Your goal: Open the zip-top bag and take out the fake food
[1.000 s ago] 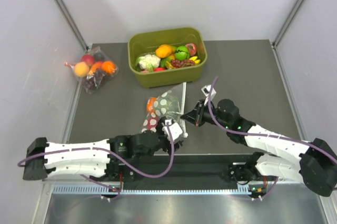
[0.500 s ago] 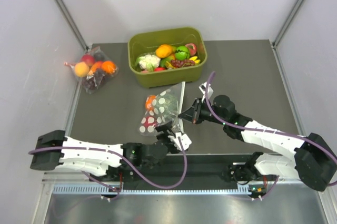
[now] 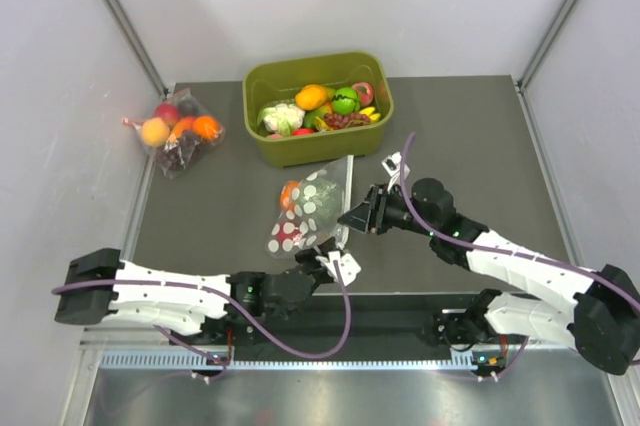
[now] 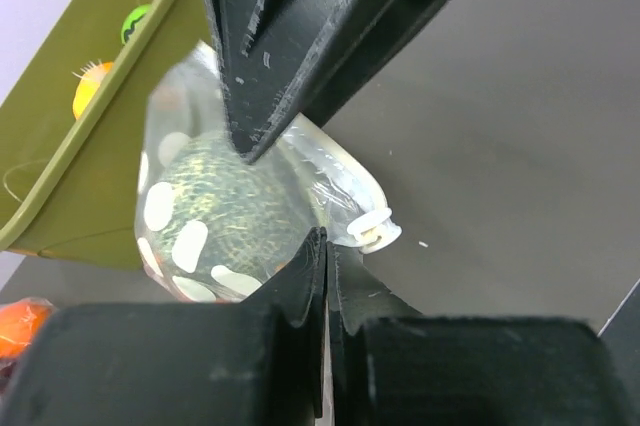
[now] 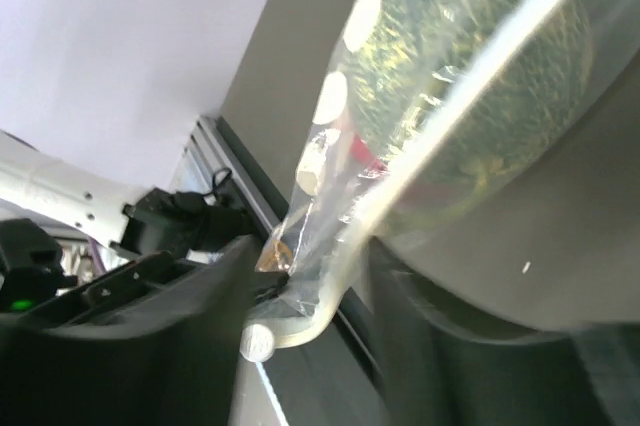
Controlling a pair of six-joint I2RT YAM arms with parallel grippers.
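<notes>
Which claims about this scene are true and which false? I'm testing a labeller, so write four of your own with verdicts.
1. The zip-top bag holds a dark green pumpkin. True.
2. The dotless bag sits inside the green tub. False: it lies on the table, left of the tub.
3. The left gripper and the right gripper are both at the zip-top bag. True.
4. The cauliflower lies on the bare table. False: it is in the tub.
</notes>
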